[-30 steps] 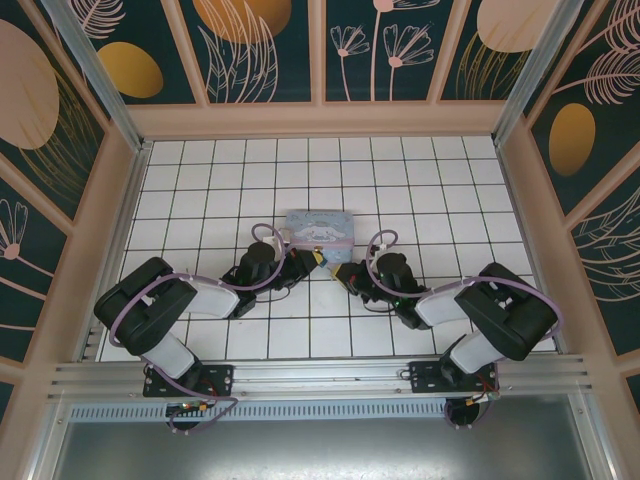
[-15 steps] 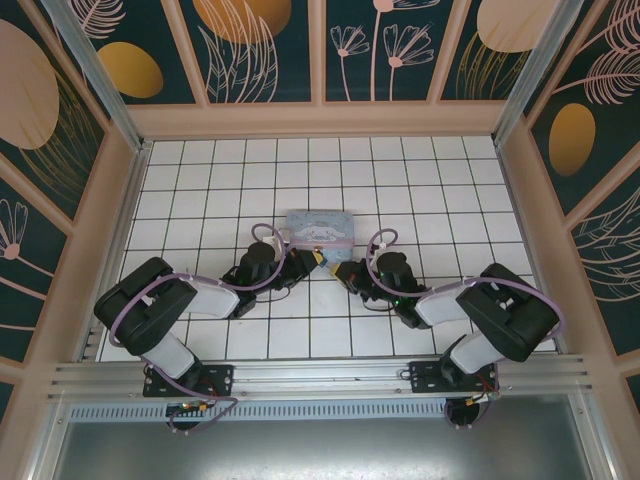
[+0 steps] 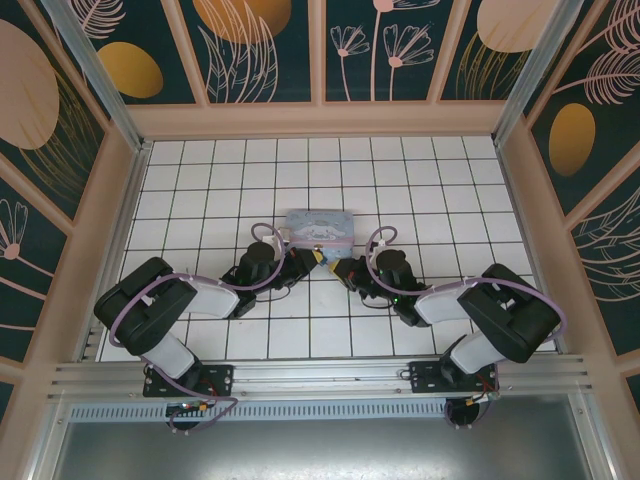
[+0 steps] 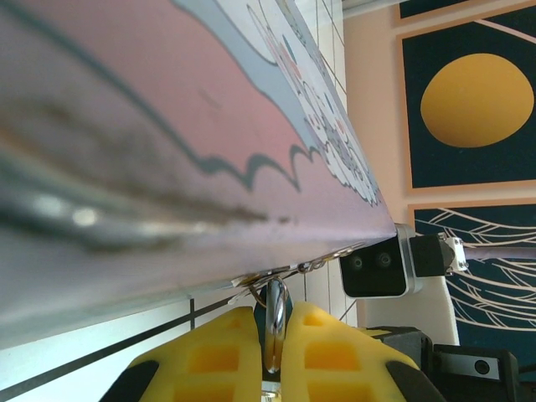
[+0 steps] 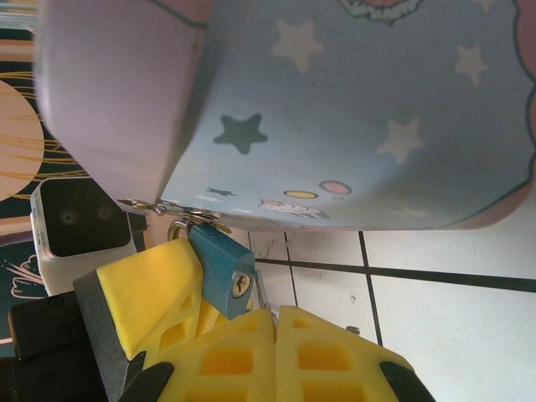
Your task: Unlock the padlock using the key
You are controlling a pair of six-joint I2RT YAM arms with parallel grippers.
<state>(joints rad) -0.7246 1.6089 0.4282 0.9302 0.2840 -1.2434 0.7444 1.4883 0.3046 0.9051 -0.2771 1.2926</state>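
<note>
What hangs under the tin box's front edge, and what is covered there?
The padlock hangs from the tin box's hasp, keyhole face showing. The yellow pads crowd it from beside and below, covering its side; the shackle is mostly hidden behind the hasp.

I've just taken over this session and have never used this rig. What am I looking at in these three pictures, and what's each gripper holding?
Each of the two robot arms ends in a two-finger gripper with yellow pads. The top picture looks down from above; the other two come from wrist cameras. On the tiled table stands a pale blue tin with the teal padlock hanging from its hasp. The left gripper is shut on the padlock, seen edge-on. The right gripper pinches a thin metal sliver, apparently the key, close beside the keyhole.
</note>
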